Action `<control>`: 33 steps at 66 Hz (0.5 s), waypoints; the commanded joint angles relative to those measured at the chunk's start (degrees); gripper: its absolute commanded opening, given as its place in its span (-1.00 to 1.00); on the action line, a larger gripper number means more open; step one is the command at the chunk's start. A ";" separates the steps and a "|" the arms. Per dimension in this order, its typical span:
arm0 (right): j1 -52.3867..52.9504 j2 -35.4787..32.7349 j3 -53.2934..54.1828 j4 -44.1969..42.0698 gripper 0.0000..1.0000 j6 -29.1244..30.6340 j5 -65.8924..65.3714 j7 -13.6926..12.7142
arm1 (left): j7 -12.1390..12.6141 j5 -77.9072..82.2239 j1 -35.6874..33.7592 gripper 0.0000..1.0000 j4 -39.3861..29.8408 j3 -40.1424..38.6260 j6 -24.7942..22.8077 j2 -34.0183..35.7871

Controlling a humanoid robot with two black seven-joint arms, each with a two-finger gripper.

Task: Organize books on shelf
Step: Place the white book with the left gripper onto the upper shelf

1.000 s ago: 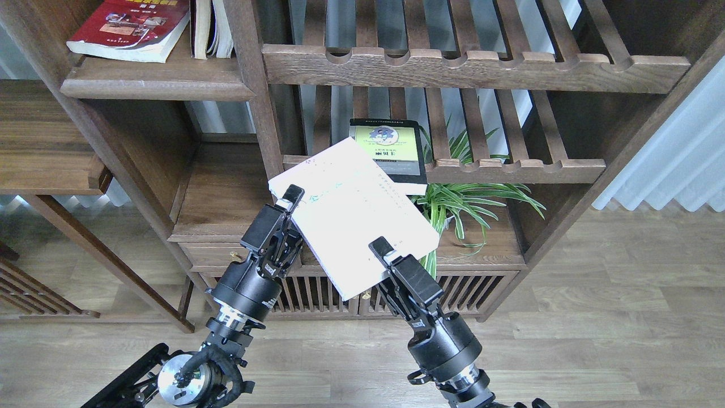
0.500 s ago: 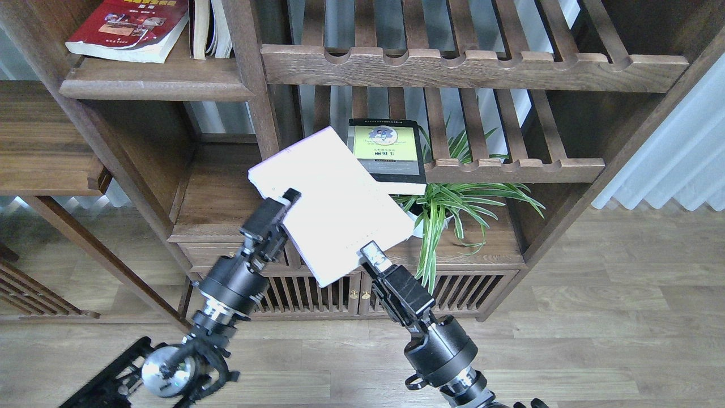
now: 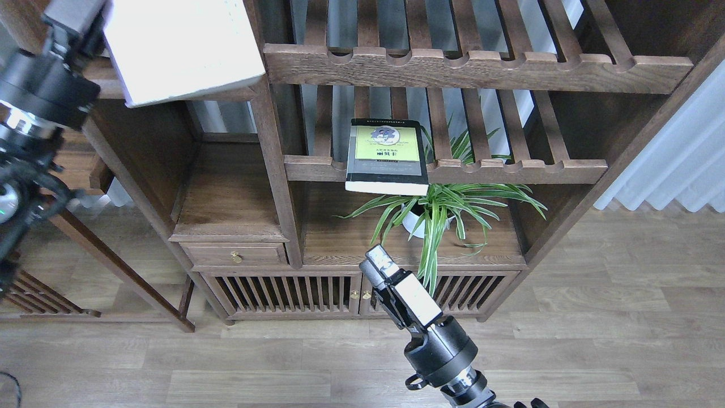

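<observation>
My left gripper (image 3: 99, 20) is raised at the top left and shut on the white book (image 3: 181, 45). It holds the book tilted in front of the dark-brown shelf (image 3: 226, 94). The white book hides the red book and most of that shelf. The black-grey book with the yellow-green panel (image 3: 386, 154) lies flat on the lower slatted rack, overhanging its front rail. My right gripper (image 3: 378, 265) is low at the centre, empty, and points up toward the cabinet. Its fingers cannot be told apart.
A spider plant in a white pot (image 3: 439, 212) stands on the cabinet top under the rack. A bookcase post (image 3: 274, 153) stands right of the white book. An upper slatted rack (image 3: 476, 65) spans the right. A small drawer (image 3: 235, 256) and slatted doors are below.
My left arm has swung the white book up and to the left, from mid-height to the top-left shelf. My right gripper has let go of the book and stays low.
</observation>
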 commanded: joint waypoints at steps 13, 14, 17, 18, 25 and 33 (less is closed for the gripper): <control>0.00 0.01 0.14 0.09 0.75 0.00 -0.25 0.00 | 6.85 0.17 0.04 -1.00 0.70 -4.02 0.01 13.45; 0.00 0.01 0.05 0.09 0.75 0.00 -0.25 0.00 | 6.84 0.17 0.04 -1.00 0.70 -4.03 0.01 14.24; 0.00 0.01 0.14 0.18 0.74 0.00 -0.33 0.00 | 6.84 0.17 0.04 -1.00 0.96 -4.55 0.01 15.74; 0.00 0.01 0.14 0.18 0.74 0.00 -0.33 0.00 | 6.84 0.17 0.04 -1.00 1.22 -4.81 0.01 16.44; 0.00 0.01 0.40 0.26 0.74 0.00 -0.33 0.00 | 7.63 0.35 0.04 -0.99 2.63 -6.92 0.01 19.43; 0.00 0.01 0.40 0.27 0.74 0.00 -0.42 0.00 | 10.80 0.61 0.04 -0.99 5.44 -7.01 0.01 19.26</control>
